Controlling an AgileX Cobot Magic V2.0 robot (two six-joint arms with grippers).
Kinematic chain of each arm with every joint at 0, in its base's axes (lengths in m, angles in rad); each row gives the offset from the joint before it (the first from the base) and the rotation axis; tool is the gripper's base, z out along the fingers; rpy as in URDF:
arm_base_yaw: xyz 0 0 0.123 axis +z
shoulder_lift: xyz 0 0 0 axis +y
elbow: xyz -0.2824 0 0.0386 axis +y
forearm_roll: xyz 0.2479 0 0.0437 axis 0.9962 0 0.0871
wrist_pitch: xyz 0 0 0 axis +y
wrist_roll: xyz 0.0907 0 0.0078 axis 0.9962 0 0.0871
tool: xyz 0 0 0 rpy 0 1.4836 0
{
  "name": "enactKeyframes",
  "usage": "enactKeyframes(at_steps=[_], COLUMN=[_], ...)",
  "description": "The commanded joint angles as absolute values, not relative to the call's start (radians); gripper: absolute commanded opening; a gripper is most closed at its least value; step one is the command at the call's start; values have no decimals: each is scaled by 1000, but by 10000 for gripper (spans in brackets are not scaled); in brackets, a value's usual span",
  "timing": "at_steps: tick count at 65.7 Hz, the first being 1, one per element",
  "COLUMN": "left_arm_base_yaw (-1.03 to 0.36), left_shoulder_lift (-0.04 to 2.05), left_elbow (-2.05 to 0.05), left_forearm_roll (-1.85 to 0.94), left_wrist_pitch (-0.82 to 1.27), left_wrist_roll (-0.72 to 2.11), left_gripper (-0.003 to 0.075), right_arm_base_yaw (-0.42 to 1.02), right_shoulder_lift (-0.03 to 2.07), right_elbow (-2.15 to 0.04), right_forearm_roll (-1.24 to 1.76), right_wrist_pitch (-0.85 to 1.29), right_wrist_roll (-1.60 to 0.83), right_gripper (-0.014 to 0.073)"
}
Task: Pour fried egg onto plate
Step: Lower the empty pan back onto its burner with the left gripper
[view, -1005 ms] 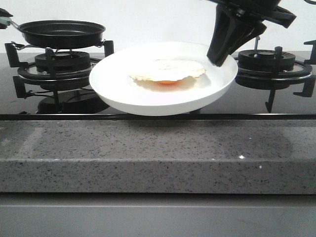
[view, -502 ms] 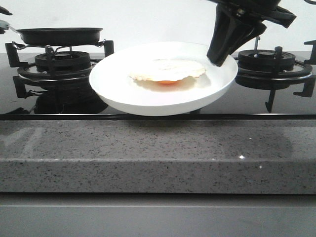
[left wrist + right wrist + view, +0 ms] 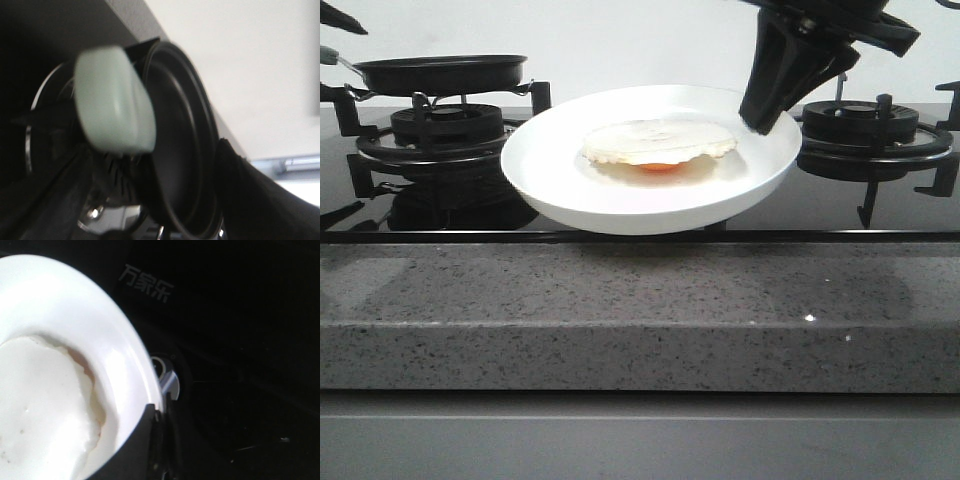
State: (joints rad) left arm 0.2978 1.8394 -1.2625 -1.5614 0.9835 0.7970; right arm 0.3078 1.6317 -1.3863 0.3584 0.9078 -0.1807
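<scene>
Pan (image 3: 442, 72) at far left dropped from raised above the left burner (image 3: 445, 140) a second ago to level on its grate now; plate (image 3: 570, 170) and egg unchanged across the frames. Reads as pour done, pan returned to the stove, task basically finished.

Fried egg (image 3: 660, 143) lies white side up, orange yolk peeking at its near edge, in the middle of the plate. Plate is held off the table (image 3: 620, 310), tilted slightly toward the camera, hanging over the glass hob between the two burners.

Right end effector (image 3: 770, 100) comes down from upper right and grips the plate's far-right rim, closed on it; right wrist view shows a finger (image 3: 135, 440) over the rim, egg (image 3: 40, 410) just beside it, not touching.

Left end effector (image 3: 328, 45) is at the far left edge by the pan's pale green handle (image 3: 112, 100); left wrist view is blurred, but it has opened and let go of the handle.
</scene>
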Motion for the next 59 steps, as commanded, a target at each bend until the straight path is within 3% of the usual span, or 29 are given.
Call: enactKeyframes(at_steps=[1,10,32,59], left_arm_base_yaw=[297,297,297,297], left_shoulder_lift=[1786,1783,1769,1767], left_elbow=[-1296,-1296,-1296,-1296], left_forearm_roll=[-1576,-1557,-1511,-1510], left_wrist_pitch=[1059,1086,1120,1156], left_wrist_roll=[793,793,793,793], left_gripper=[502,417,-12,-20], right_arm_base_yaw=[305,305,305,305], right_shoulder_lift=[1582,1582,1582,1582], right_elbow=[-1413,-1413,-1413,-1413], right_forearm_roll=[393,393,393,393], right_wrist_pitch=[872,872,872,872], right_wrist_roll=[-184,-184,-184,-184], right_gripper=[-67,-67,-67,-67])
